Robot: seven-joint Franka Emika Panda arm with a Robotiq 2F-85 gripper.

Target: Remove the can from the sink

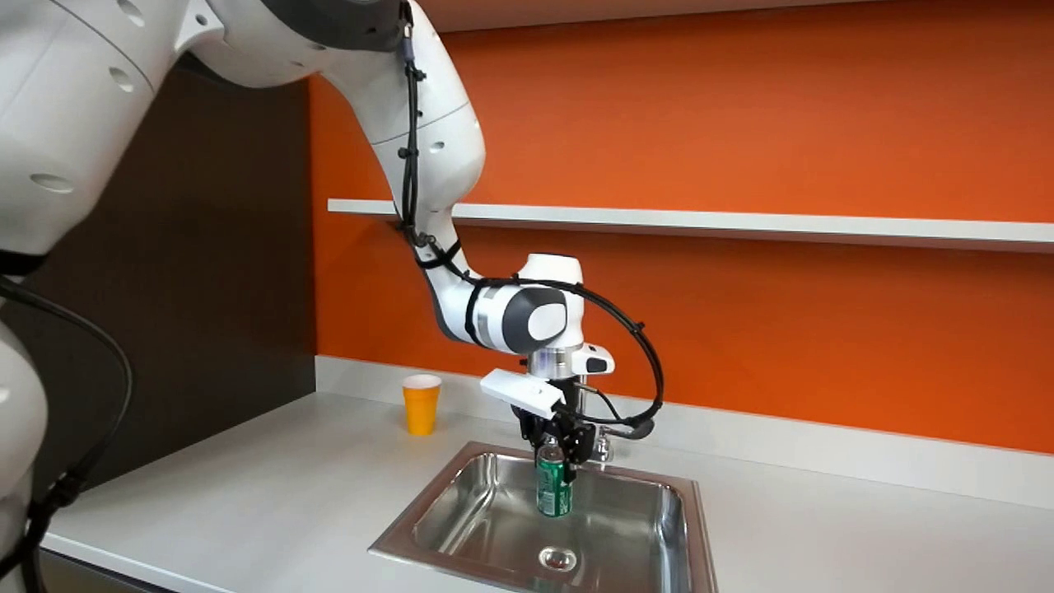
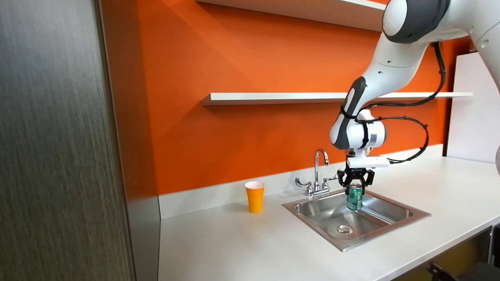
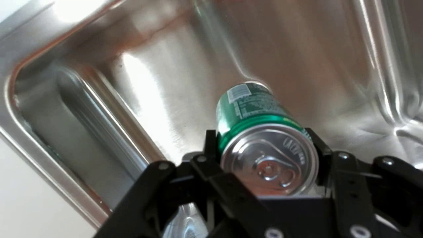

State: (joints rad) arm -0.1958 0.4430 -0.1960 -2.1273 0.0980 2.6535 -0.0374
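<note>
Right of centre in wrist view, gripper (image 3: 261,138) found clamped on can (image 3: 264,145) from both sides; recommend slow, straight lift, clearing the sink (image 3: 49,167) before sideways travel.

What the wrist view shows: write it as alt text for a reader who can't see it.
A black gripper holds a green can from both sides, the can's silvery top and pull tab facing the viewer. The stainless-steel sink behind it is streaked with glare, and a pale counter shows at the lower left.
</note>
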